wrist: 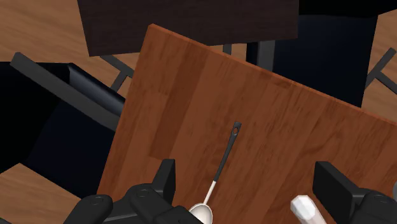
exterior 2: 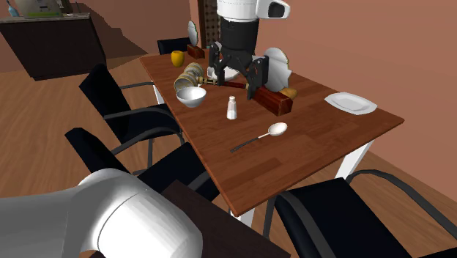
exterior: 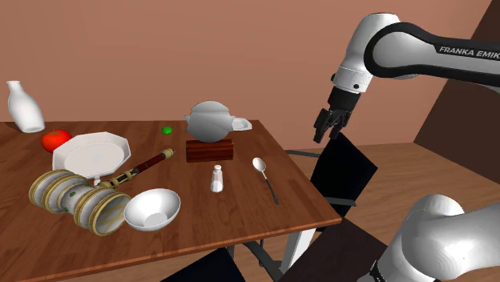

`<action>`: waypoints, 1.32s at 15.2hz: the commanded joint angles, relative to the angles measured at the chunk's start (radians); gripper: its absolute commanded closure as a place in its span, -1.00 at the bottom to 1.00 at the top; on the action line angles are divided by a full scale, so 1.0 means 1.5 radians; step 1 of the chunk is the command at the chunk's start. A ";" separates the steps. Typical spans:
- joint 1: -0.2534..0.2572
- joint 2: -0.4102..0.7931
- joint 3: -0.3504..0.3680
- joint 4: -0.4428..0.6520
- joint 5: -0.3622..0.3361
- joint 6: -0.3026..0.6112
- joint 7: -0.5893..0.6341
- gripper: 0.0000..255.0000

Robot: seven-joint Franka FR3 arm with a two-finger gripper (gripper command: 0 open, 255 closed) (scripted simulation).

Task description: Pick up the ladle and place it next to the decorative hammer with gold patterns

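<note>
The ladle (exterior: pixel 265 178) lies flat on the table (exterior: pixel 240 216), near the edge at the shoulder view's right. The salt shaker (exterior: pixel 216 179) is near it, and the hammer (exterior: pixel 84 200) is well apart, toward that view's left. The gripper (exterior: pixel 327 126) hangs high, above and to one side of the ladle. Its fingers (wrist: pixel 167 181) are spread with nothing between them, so the approach is judged to be the step in hand.

For a sound grasp, the gripper should be brought over the handle and turned so that the fingers are set across the thin shaft, not along it. A low descent is called for, since the handle rests against the wood. The salt shaker should be kept outside the fingers' sweep. A hold nearer the scoop end is advised, so that the ladle is not tipped when it is raised.

The ladle is made up of a rounded, pale, glossy scoop, a slim pale neck and a narrow dark handle with a small hole at its tip. The table is of reddish-brown wood with a visible grain. The hammer is barrel-headed, white with gold bands, and is carried on a dark red handle. A smooth white bowl (exterior: pixel 152 209) is seen just beside its head.
</note>
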 commanded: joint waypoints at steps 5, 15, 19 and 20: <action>-0.009 0.069 0.033 -0.022 -0.002 0.084 0.051 -1.00; -0.042 0.294 0.102 -0.008 -0.039 0.271 0.191 -1.00; -0.056 0.397 0.120 0.024 -0.073 0.328 0.257 -1.00; -0.059 0.424 0.123 0.034 -0.084 0.340 0.274 -1.00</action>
